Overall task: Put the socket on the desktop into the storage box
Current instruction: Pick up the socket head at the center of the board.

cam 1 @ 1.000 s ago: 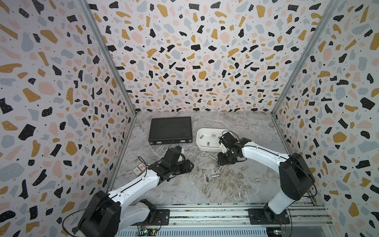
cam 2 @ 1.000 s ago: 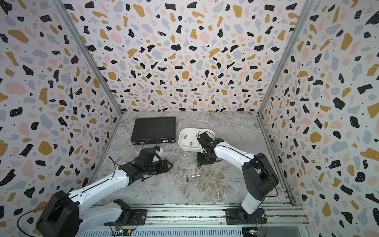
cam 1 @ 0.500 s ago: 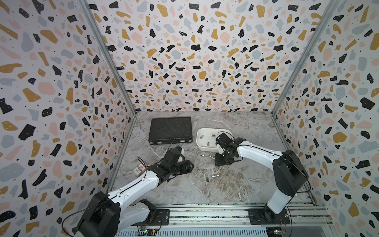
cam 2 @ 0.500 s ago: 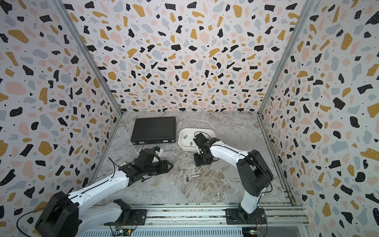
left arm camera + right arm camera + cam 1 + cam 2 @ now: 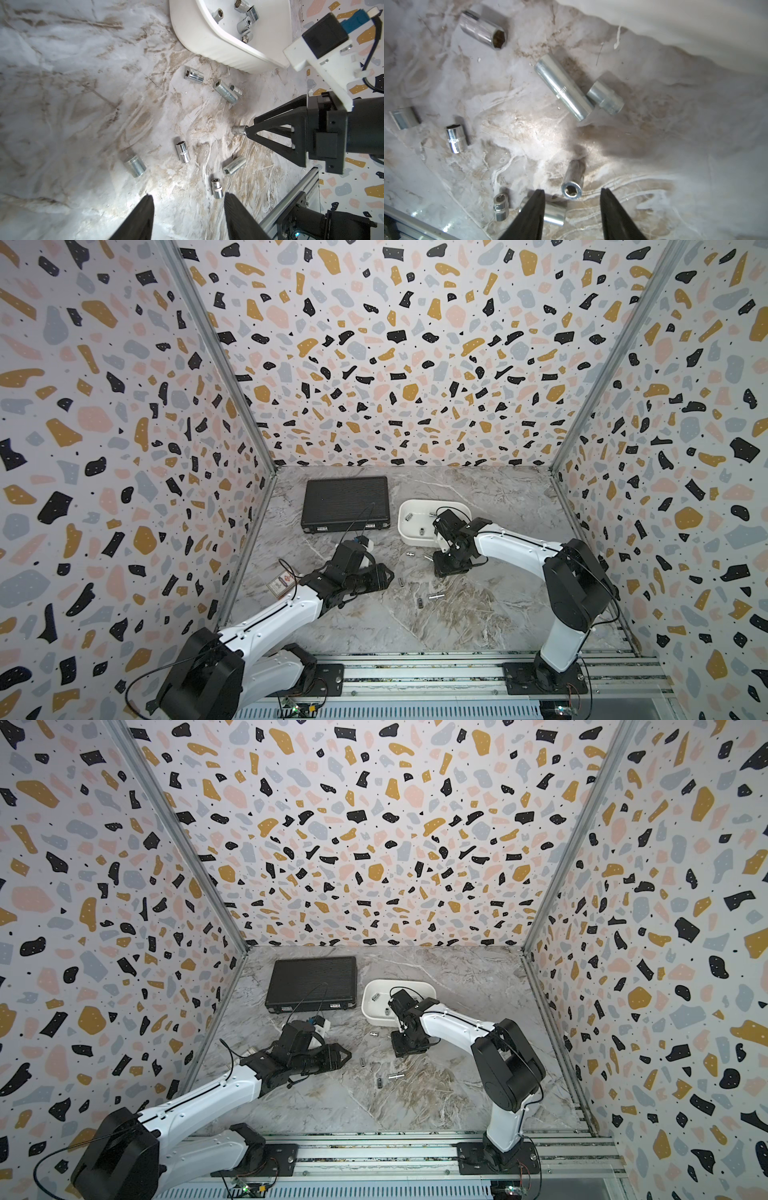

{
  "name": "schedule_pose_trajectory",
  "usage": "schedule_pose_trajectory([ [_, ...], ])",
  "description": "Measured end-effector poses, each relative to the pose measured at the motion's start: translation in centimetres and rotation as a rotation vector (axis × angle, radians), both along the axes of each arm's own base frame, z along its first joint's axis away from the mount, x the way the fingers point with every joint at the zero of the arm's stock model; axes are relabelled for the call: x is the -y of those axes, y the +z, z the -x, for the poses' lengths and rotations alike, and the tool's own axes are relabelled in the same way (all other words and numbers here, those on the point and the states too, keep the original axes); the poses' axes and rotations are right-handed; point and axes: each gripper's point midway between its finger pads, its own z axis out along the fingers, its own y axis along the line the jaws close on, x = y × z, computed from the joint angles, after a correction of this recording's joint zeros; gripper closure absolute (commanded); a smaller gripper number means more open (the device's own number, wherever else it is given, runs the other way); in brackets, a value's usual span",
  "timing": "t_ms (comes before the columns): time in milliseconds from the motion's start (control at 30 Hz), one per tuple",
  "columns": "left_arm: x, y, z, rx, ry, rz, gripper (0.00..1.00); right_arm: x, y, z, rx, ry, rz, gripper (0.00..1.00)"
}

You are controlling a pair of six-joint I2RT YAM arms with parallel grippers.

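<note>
Socket (image 5: 572, 180) between parted right fingers (image 5: 529, 216), seemingly untouched

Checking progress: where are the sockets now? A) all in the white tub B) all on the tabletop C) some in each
C: the left wrist view shows sockets inside the white tub and loose sockets on the tabletop.

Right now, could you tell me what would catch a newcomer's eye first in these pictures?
Chrome sockets lie scattered on the marble desktop in front of the white storage box, which already holds several and sits beside a black case. The right gripper straddles one socket with its jaws open, near the box.
</note>
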Motion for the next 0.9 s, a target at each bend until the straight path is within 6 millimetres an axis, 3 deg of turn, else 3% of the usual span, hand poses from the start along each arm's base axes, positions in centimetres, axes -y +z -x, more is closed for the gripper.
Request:
schedule_pose_trajectory([
  [367,0.0,0.0,0.0,0.000,0.000,0.000,0.42,-0.2,-1.6,-0.1,-0.036,0.002,0.032,0.53],
  [900,0.0,-0.2,0.0,-0.006,0.001,-0.004,0.42,-0.7,-1.8,-0.3,-0.032,0.010,0.032,0.57],
])
